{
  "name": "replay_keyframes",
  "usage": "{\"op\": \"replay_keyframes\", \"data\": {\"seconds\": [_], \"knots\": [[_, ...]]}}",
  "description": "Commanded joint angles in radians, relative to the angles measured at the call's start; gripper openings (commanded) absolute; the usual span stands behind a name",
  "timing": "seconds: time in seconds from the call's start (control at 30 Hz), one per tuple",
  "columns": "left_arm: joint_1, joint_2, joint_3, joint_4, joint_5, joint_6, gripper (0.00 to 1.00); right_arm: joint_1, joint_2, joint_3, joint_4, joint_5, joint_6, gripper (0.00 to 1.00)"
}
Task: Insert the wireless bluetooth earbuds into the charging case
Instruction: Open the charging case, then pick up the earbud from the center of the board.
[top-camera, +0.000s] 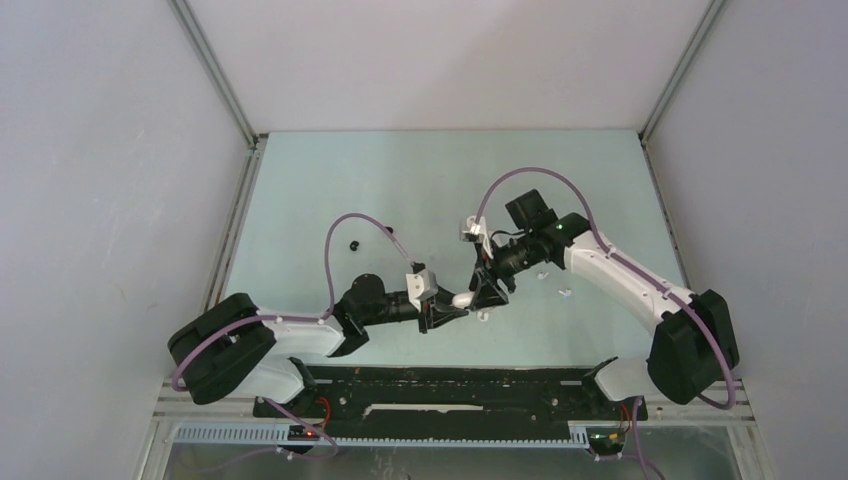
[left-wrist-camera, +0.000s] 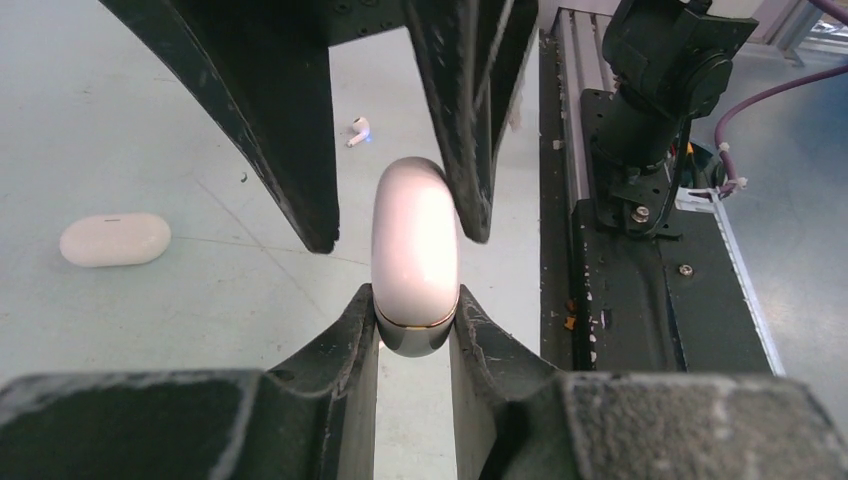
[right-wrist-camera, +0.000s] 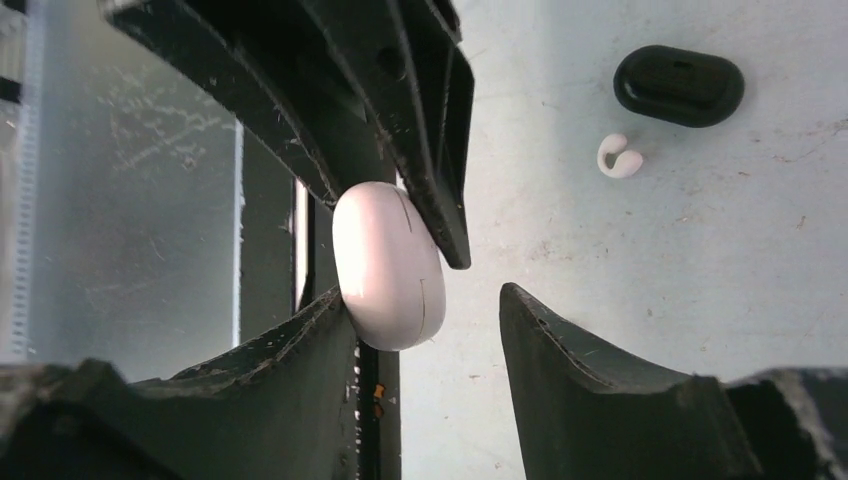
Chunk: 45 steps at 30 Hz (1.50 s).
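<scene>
My left gripper (left-wrist-camera: 415, 312) is shut on one end of a white pill-shaped charging case (left-wrist-camera: 415, 245), lid closed, held above the table. The case also shows in the right wrist view (right-wrist-camera: 388, 265) and in the top view (top-camera: 466, 298). My right gripper (right-wrist-camera: 425, 300) is open around the case's other end; its left finger (right-wrist-camera: 300, 350) touches the case and its right finger (right-wrist-camera: 560, 350) stands apart. A white earbud (right-wrist-camera: 620, 157) lies on the table by a black case (right-wrist-camera: 680, 85). Another white earbud (left-wrist-camera: 358, 130) lies beyond the held case.
A second white case (left-wrist-camera: 115, 240) lies on the table to the right. A small black bud (top-camera: 353, 243) lies at the left, and small white pieces (top-camera: 564, 293) lie under the right arm. The black base rail (left-wrist-camera: 640, 300) runs along the table's near edge.
</scene>
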Motion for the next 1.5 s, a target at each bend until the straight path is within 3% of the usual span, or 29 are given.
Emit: {"op": "replay_keyframes", "data": {"seconds": [0.0,0.27,0.43,0.53,0.67,0.97,1.47], "knots": [[-0.011,-0.002,0.006,0.040,0.024,0.040,0.00,-0.065,0.034,0.078,0.044,-0.114,0.099,0.57],[-0.017,0.002,0.017,0.012,0.013,0.046,0.00,-0.161,0.040,0.092,0.053,-0.234,0.164,0.57],[-0.009,0.013,0.032,-0.004,-0.009,0.016,0.00,-0.287,-0.038,0.092,0.002,-0.280,0.103,0.57],[0.010,0.020,0.041,-0.003,-0.007,-0.026,0.00,-0.332,-0.084,0.066,-0.054,-0.171,0.003,0.55],[0.046,0.010,0.025,0.030,-0.047,-0.085,0.00,-0.351,-0.099,-0.038,0.051,-0.001,0.039,0.49],[0.074,-0.033,-0.003,0.042,-0.107,-0.107,0.00,-0.403,0.114,-0.025,0.153,0.481,0.112,0.29],[0.075,-0.044,0.004,0.021,-0.109,-0.115,0.00,-0.503,0.175,-0.024,0.085,0.712,0.048,0.23]]}}
